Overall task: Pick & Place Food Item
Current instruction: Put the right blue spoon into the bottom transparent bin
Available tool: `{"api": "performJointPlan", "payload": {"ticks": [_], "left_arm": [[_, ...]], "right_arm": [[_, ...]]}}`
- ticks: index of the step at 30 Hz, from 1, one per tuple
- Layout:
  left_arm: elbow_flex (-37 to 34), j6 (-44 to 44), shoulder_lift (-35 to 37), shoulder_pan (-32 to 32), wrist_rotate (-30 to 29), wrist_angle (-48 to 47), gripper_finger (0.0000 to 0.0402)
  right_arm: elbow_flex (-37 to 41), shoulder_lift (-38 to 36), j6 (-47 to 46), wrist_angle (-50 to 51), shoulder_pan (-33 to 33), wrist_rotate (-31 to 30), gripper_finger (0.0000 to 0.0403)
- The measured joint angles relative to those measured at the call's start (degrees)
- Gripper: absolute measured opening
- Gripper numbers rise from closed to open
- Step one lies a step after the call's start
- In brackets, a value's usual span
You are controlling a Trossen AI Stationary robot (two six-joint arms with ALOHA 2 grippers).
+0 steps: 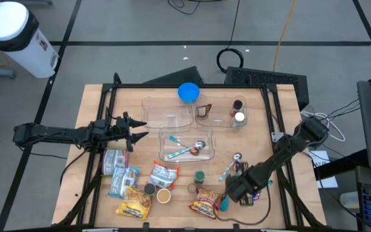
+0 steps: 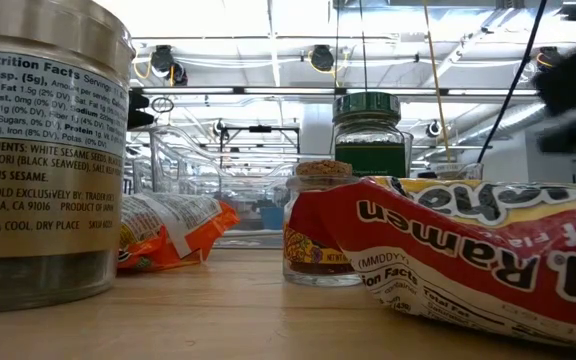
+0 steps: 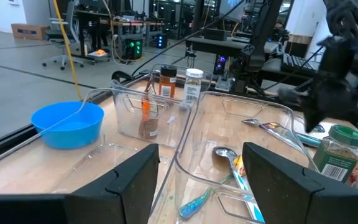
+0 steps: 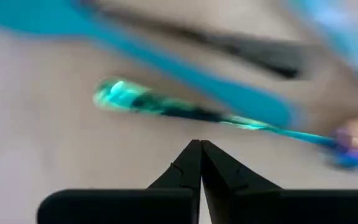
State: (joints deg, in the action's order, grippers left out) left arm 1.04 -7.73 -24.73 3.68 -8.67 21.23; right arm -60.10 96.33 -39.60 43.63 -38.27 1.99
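Two tools: right tool [image 4: 200, 144] clenched empty, low over utensils – it may nudge the ramen packet [image 1: 206, 201]; left tool [image 3: 199, 163] spread.

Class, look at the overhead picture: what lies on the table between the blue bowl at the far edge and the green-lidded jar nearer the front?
In the high view, two clear plastic containers lie between the blue bowl and the green-lidded jar: an empty one, then one holding spoons.

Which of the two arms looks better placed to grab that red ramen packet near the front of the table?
The right, probably. Its gripper hangs low, right beside the ramen packet, though its fingers are closed and must open first. The left gripper is open but sits farther off, by the clear containers.
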Motion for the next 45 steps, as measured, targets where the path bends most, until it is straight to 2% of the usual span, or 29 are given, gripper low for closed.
{"api": "performJointPlan", "payload": {"ticks": [4,9,14,17,20,24,33,45], "left_arm": [[-0.01,-0.01,-0.01,0.00,0.00,-0.01,0.0241],[-0.02,-0.01,-0.01,0.00,0.00,0.00,0.0241],[-0.02,-0.01,-0.01,-0.01,-0.02,0.00,0.0241],[-0.01,-0.01,0.00,-0.01,0.00,-0.01,0.0241],[0.00,0.00,-0.02,0.00,0.00,-0.02,0.0241],[0.00,0.00,-0.02,-0.02,0.00,0.00,0.0241],[-0.02,0.00,0.00,-0.02,0.00,0.00,0.0241],[0.00,-0.01,0.00,-0.01,0.00,-0.01,0.0241]], "right_arm": [[1.35,-3.89,-5.50,-1.63,-0.45,-1.64,0.0015],[3.54,-7.54,-8.59,-4.67,-1.11,2.20,0.0088],[7.03,-9.07,-9.25,-5.28,-4.80,5.12,0.0172],[9.49,-8.94,-11.80,-5.65,-7.72,7.33,0.0200],[11.63,-8.95,-17.25,-6.86,-10.17,10.45,0.0209],[13.49,-9.01,-21.93,-8.96,-12.85,12.89,0.0204],[15.97,-9.26,-21.53,-10.30,-14.36,5.50,0.0169],[17.78,-9.19,-16.97,-10.03,-11.91,3.47,0.0058]]}}
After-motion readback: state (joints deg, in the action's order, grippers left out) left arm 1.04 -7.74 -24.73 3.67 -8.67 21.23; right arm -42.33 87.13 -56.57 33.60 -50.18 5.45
